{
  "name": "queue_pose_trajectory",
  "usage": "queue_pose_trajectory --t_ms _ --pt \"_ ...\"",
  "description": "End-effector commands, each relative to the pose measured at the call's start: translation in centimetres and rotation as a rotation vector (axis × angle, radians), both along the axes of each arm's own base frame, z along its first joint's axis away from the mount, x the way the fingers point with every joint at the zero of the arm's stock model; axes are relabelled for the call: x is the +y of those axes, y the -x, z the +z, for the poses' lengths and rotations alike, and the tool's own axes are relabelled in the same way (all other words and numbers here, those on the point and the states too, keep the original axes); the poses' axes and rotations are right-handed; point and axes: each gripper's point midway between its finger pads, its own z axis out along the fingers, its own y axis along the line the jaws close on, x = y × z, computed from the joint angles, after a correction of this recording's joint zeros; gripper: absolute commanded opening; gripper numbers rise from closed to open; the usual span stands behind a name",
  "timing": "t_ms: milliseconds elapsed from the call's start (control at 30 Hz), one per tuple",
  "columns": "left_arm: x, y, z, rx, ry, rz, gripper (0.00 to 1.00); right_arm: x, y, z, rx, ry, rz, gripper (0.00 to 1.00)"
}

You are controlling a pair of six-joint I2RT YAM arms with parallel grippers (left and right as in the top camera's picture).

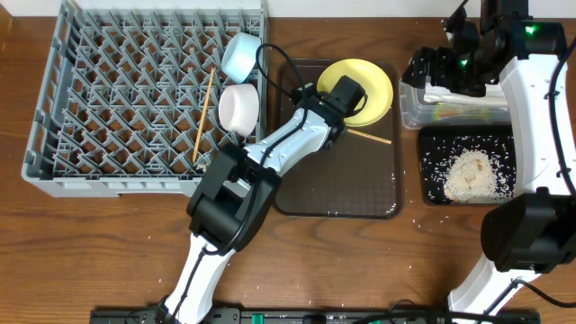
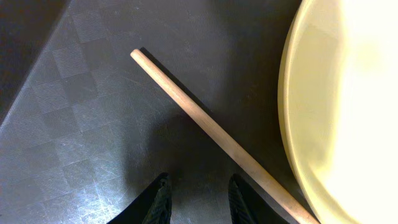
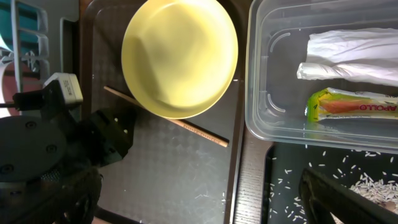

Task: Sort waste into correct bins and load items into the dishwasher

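L tool point(image 2: 199, 202) part-open by chopstick point(image 2: 211, 134), yellow plate point(image 2: 348, 106) beside, dark tray point(image 2: 74, 124) beneath

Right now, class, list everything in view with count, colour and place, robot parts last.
dish rack: one, grey, left.
light blue bowl: one, rack's right edge.
white bowl: one, beside it.
serving tray: one, dark brown, centre.
plate: one, yellow, on serving tray.
chopstick in rack: one, wooden.
chopstick on serving tray: one, wooden, by the plate.
tub: one, clear, right; holds white napkin, yellow-green wrapper.
black tray: one, beside tub; holds white rice.
left gripper: black, open, over serving tray.
right gripper: black, open, over tub.
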Motion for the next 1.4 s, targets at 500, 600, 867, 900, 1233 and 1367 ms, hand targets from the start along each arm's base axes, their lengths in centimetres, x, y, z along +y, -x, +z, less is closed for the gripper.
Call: queue_pose_trajectory --t_ms 500,600,867,900,1233,1367 --pt "0.6 -1.0 0.4 -0.030 0.003 0.021 0.43 0.7 0.1 0.2 -0.004 -0.004 0.015 0.99" --pt "0.9 -1.4 0.5 -0.036 0.008 0.032 0.47 0.7 0.1 0.2 -0.004 -0.004 0.015 0.99" --pt "1.8 -2.6 0.8 -0.058 0.024 0.061 0.48 0.7 0.1 0.2 -0.004 -0.004 0.015 0.99" --pt "1.8 -2.7 0.8 -0.063 0.028 0.061 0.48 0.7 0.1 0.2 -0.004 -0.004 0.015 0.99" --pt "1.6 -2.7 0.2 -0.060 0.031 0.059 0.49 0.7 0.1 0.2 -0.004 -0.004 0.015 0.99" --pt "1.4 -2.5 0.1 -0.047 0.043 0.052 0.49 0.7 0.1 0.2 -0.004 -0.004 0.015 0.99"
